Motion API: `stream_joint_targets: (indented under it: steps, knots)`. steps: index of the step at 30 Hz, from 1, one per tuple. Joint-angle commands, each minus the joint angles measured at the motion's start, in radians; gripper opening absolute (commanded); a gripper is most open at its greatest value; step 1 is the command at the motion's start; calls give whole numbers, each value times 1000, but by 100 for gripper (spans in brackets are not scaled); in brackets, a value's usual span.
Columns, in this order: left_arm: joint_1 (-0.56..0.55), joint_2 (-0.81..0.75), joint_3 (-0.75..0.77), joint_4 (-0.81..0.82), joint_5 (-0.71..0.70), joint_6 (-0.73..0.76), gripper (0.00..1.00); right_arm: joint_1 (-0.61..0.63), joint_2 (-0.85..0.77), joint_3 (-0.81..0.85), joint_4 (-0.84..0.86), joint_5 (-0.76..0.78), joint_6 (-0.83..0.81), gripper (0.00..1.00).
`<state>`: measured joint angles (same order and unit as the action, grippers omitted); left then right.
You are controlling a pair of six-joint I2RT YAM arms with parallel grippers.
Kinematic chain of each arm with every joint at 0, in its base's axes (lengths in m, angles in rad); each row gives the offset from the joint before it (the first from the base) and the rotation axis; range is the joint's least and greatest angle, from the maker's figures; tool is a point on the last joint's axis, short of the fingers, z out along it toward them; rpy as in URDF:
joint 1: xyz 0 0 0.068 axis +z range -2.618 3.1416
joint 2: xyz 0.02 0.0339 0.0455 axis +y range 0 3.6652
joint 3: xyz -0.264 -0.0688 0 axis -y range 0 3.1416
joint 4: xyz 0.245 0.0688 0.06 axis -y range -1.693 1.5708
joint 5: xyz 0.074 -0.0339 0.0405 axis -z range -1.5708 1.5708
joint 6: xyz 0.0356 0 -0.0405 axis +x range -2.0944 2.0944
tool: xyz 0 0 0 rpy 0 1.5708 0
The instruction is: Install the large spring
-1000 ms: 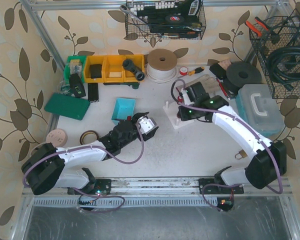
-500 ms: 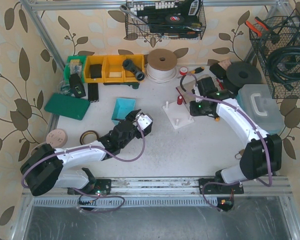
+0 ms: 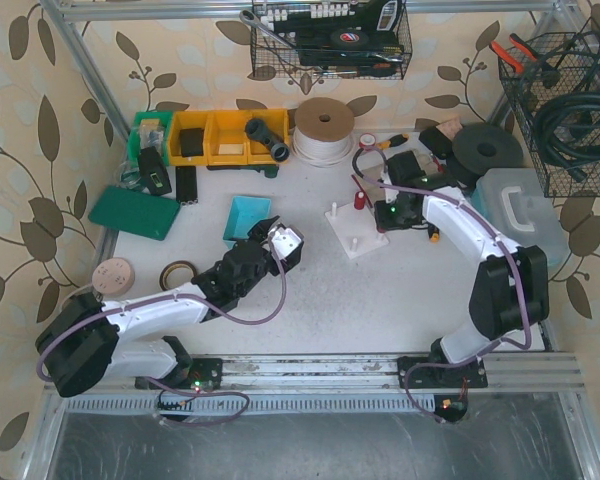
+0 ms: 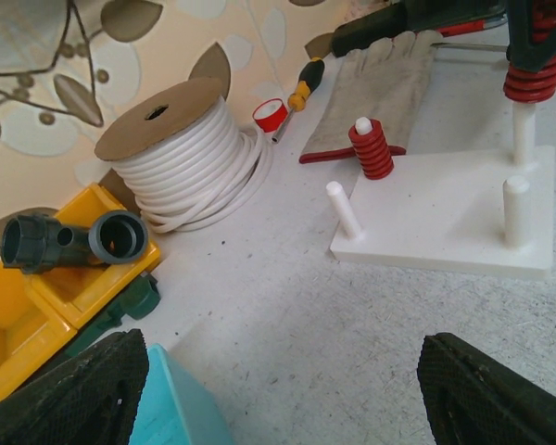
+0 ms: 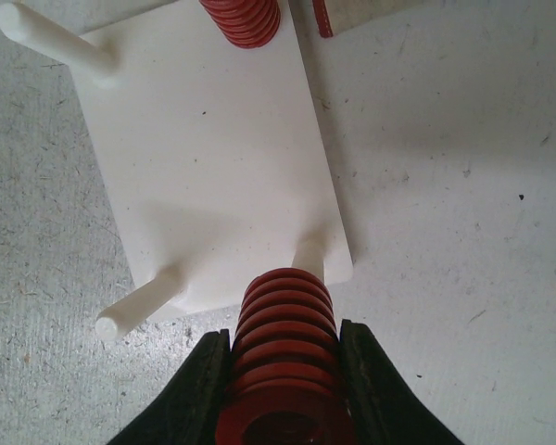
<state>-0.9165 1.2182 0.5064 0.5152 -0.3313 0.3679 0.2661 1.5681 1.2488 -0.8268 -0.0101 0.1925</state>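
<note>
- Where is the big red spring?
- The right gripper has it. Its two black fingers are squeezed on the spring, one on each side.
- Is it on a peg?
- It hangs right over a white peg at the corner of the white plate. From the left arm's camera, most of the peg shows under the spring. I can't tell if the tip of the peg is inside it.
- What else is on the plate?
- A small red spring sits on another peg. Two more pegs stand bare.
- And the plate, where is it?
- Flat on the table, near the middle. A pale glove lies just behind it.
- What is the left gripper doing?
- Its pads are wide apart. It hangs low over the table, well apart from the plate, and looks toward it. A blue box is just beside it.
- What is behind that?
- A big roll of white cord, and yellow bins with a grey pipe piece on top.
</note>
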Motion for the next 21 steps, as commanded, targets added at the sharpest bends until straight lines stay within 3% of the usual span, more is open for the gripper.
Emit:
stream_joint_targets:
  steps: [1, 15, 21]
  knots:
    - [-2, -34, 18, 9, -12, -1, 82, -3, 36, 44, -4, 15, -9, 0]
    - [-4, -34, 21, 1, -1, 3, 82, -2, 151, 59, 9, 29, -8, 2]
    - [-4, -30, 21, 3, -2, 5, 82, -1, 202, 66, 21, 24, -1, 11]
